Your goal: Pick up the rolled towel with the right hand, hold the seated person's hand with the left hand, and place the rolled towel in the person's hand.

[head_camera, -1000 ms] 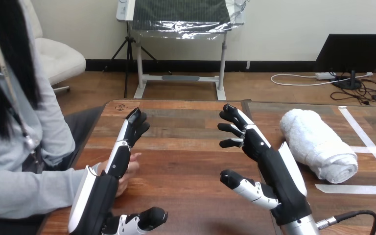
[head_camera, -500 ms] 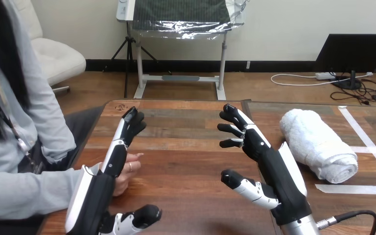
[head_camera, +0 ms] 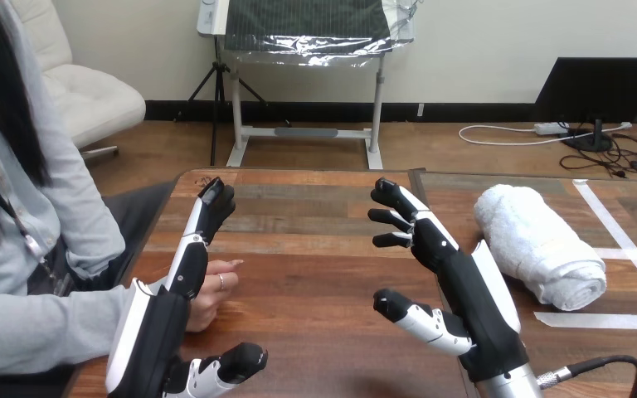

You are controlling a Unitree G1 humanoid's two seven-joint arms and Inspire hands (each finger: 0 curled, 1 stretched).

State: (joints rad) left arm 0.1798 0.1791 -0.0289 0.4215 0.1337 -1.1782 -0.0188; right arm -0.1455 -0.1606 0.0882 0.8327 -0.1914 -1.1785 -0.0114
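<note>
**A:** What was nearest?

**B:** The left hand (head_camera: 153, 336), well to the left of the rolled towel (head_camera: 539, 245) and nearer than it. Its fingers were straight, reaching away over the counter (head_camera: 315, 274), with the thumb out to the side. It gripped nothing.

**A:** And the person's hand?

**B:** The person's hand (head_camera: 213, 286) lay loosely curled on the counter, far left of the towel and, in my view, beside the base of the left hand's straight fingers. I could not tell whether the two touched.

**A:** The right hand?

**B:** The right hand (head_camera: 464, 290) stood just left of the towel, raised above the counter. Its fingers were spread and straight, with the thumb apart from them, and it was empty. Its white shell came close to the towel's side, and I could not tell whether they met.

**A:** Where was the towel?

**B:** It lay on its side on the counter, slanting from far left to near right, with the spiral end turned toward the camera. A strip of white tape (head_camera: 601, 319) lay just nearer than that end, and another strip (head_camera: 622, 240) ran away to the towel's right.
</note>
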